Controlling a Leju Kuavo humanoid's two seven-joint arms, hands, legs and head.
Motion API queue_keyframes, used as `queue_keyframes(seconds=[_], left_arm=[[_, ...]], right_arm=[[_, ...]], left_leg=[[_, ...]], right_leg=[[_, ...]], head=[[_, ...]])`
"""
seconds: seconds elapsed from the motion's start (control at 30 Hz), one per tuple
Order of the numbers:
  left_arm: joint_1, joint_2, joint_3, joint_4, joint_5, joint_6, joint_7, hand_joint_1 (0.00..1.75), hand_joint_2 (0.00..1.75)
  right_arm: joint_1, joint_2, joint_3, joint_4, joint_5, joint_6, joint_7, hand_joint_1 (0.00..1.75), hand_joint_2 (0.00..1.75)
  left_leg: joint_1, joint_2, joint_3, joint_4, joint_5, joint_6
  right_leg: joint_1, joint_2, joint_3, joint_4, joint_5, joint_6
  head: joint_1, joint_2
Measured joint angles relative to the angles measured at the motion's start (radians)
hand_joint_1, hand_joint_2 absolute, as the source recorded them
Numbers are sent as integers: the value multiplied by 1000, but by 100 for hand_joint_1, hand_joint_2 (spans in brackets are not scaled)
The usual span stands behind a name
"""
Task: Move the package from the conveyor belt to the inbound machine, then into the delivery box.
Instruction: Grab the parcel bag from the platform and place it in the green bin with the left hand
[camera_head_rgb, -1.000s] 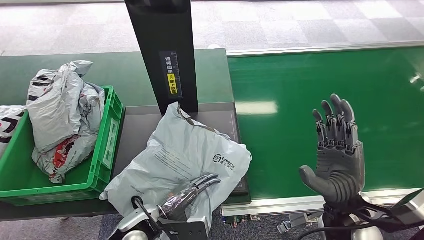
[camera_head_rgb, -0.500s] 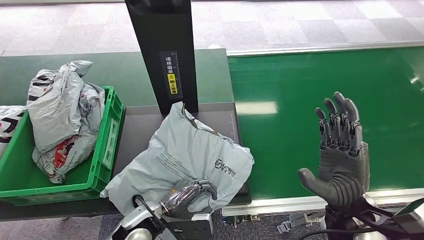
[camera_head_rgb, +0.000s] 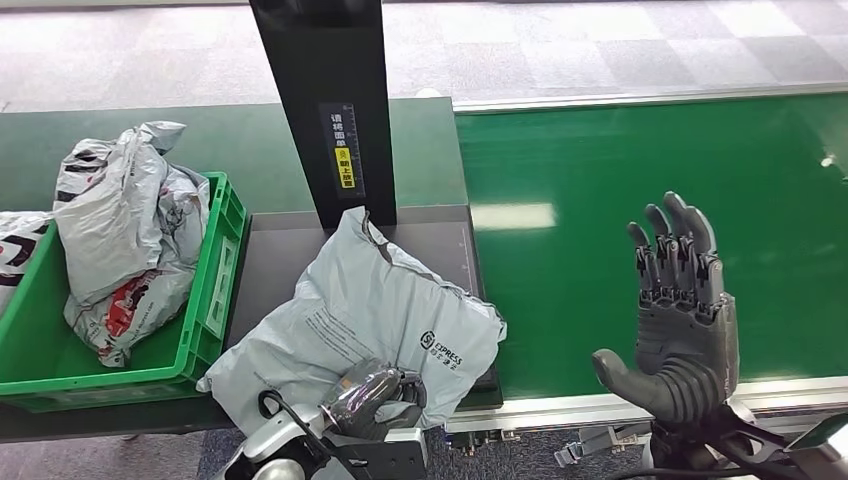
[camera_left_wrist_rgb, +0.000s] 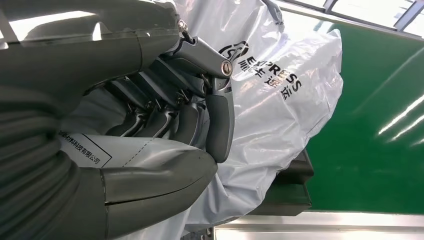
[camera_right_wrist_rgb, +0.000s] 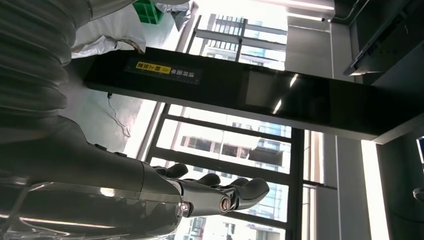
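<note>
- The left hand (camera_head_rgb: 375, 398) has its fingers curled into the near edge of the grey package (camera_head_rgb: 365, 315); in the left wrist view the fingers (camera_left_wrist_rgb: 220, 125) and thumb press on the plastic, so it holds the bag there.
- From that grip the package runs away from the robot, its long axis slanting from the near left corner up to the far tip just beside the black scanner post (camera_head_rgb: 322, 105); the printed logo sits on the right half.
- The package lies on the dark plate of the inbound machine (camera_head_rgb: 275, 265), with its right corner hanging over toward the green conveyor belt (camera_head_rgb: 640, 160); so the first leg of the task looks done.
- The green delivery box (camera_head_rgb: 215, 290) stands just to the left of the package, already holding other grey bags (camera_head_rgb: 125, 225); the coming move is, I judge, a lift and a carry leftward over the box's near right wall.
- The left hand is the nearer one to both package and box.
- The right hand (camera_head_rgb: 680, 310) is raised over the belt, well to the right, fingers straight and apart, holding nothing.
</note>
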Motion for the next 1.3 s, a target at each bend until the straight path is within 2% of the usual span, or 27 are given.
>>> queue_keyframes(seconds=[0.1,0.13,0.33,0.77,1.03,1.3], left_arm=[[5,0,0,0,-7,14,3,6,175],[6,-1,0,0,-11,22,5,0,175],[19,-3,10,-24,-47,54,37,0,175],[55,6,34,-95,-136,62,81,0,175],[85,58,33,-169,-270,-3,115,0,175],[110,95,20,-171,-279,-46,109,0,175]], right_arm=[[17,0,1,-9,4,0,-7,0,175],[23,0,1,-12,4,0,-11,0,175],[55,0,1,-33,7,3,-17,0,175],[76,0,-8,-47,13,14,-14,0,175],[80,0,-13,-46,13,17,-17,0,175],[49,0,-12,-39,20,37,-5,0,175]], left_leg=[[0,0,0,0,0,0],[0,0,0,0,0,0],[0,0,0,0,0,0],[0,0,0,0,0,0],[0,0,0,0,0,0],[0,0,0,-1,0,0]], right_leg=[[0,0,0,0,0,0],[0,0,0,0,0,0],[0,0,0,0,0,0],[0,0,0,0,0,0],[0,0,0,0,0,0],[0,0,0,0,0,0]], head=[[0,0],[0,0],[0,0],[0,0],[0,0],[0,0]])
